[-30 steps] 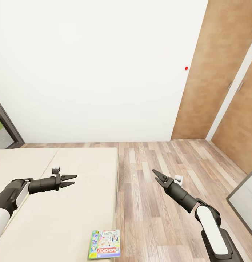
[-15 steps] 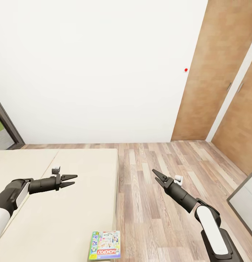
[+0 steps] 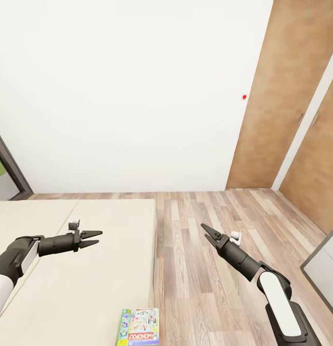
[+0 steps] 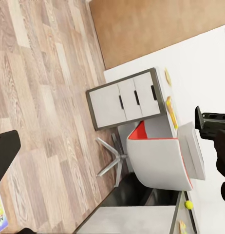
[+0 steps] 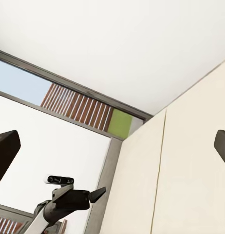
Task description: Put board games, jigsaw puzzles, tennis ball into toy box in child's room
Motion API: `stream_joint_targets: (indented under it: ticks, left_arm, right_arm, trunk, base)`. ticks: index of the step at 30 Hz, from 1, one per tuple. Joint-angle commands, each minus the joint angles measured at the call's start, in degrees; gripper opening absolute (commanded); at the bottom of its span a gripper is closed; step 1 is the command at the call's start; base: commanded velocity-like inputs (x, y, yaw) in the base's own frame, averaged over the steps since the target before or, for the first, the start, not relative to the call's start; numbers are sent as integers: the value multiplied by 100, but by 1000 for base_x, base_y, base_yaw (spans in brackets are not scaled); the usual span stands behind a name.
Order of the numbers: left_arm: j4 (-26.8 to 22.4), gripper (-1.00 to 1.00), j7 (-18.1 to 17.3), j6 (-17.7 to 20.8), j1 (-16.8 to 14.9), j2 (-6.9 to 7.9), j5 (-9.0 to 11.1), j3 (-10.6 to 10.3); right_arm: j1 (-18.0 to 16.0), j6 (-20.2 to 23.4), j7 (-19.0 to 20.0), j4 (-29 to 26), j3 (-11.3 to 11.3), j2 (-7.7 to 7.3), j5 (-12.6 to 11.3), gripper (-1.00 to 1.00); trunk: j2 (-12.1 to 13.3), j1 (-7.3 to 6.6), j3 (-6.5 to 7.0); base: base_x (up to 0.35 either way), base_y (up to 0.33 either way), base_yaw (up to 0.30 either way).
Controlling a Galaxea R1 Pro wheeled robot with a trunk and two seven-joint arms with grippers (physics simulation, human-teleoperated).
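Wood floor (image 3: 204, 269) beside bed (image 3: 89, 269); board game (image 3: 139, 327) at its edge.

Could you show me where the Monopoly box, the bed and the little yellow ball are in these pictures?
Monopoly box (image 3: 140, 327): head view, on its colourful lid.
Bed (image 3: 104, 269): head view, on the bare beige sheet.
Yellow ball (image 4: 189, 204): left wrist view, on its middle, beyond the red and white chair.

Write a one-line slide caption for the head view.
Both open grippers, left and right, hang over bed and wood floor; a Monopoly box lies at the bed's near edge.
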Motion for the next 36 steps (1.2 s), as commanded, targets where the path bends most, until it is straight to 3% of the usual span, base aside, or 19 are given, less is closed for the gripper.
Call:
stream_joint_targets:
  ticks: [1,16,36]
  left_arm:
    - [0,100,-10,55,-4,0,12,0]
    - [0,100,-1,54,-4,-3,7,0]
    - [0,100,-2,54,-4,-3,6,0]
  right_arm:
    - [-4,39,6,-1,-9,1,-14,100]
    - [-7,39,5,-1,-1,4,1,100]
    - [-4,39,6,-1,0,8,1,100]
  trunk:
    - [-11,4,-3]
    - [-11,4,138]
    - [-11,4,255]
  base:
    - [0,0,0]
    - [0,0,9]
    - [0,0,97]
